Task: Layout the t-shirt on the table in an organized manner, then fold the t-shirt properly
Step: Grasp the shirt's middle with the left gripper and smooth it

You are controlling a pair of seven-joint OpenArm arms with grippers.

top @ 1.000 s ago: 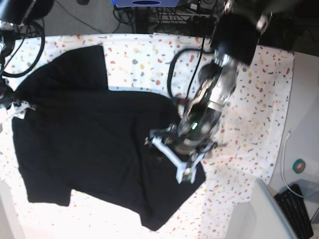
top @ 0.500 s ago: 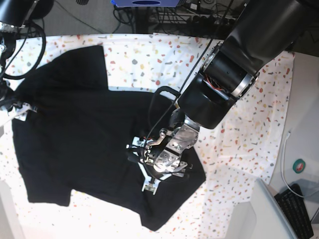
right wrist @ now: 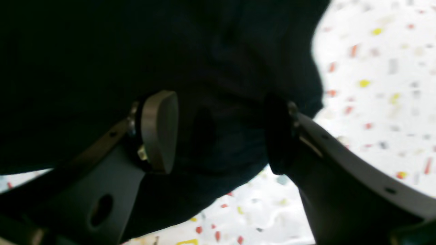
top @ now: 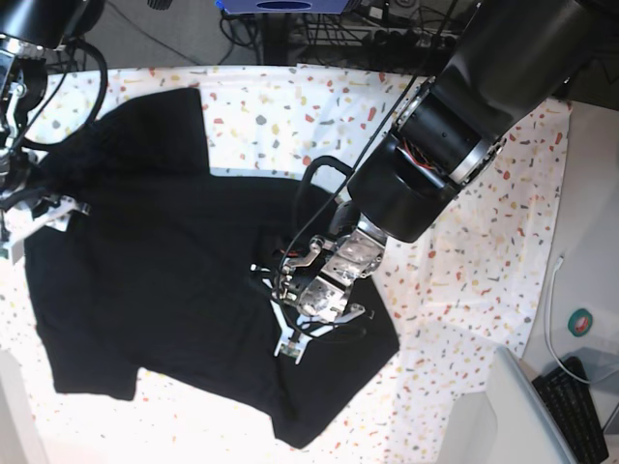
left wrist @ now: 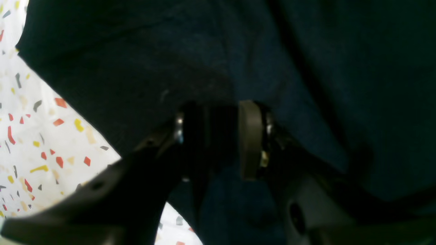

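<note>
We see the left claw (left wrist: 213,139) now pinching a t-shirt (top: 164,261) fold, shifted toward 9 o'clock; the right claw (right wrist: 218,132) stays wide apart.

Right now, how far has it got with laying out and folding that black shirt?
Early on. The t-shirt lies mostly spread on the table, but its lower right part looks rumpled and no fold shows. The left gripper has its jaws narrowed around a pinch of cloth mid-shirt; the right gripper straddles the shirt's far edge with jaws wide. Smoothing out and all the folding remain.
</note>
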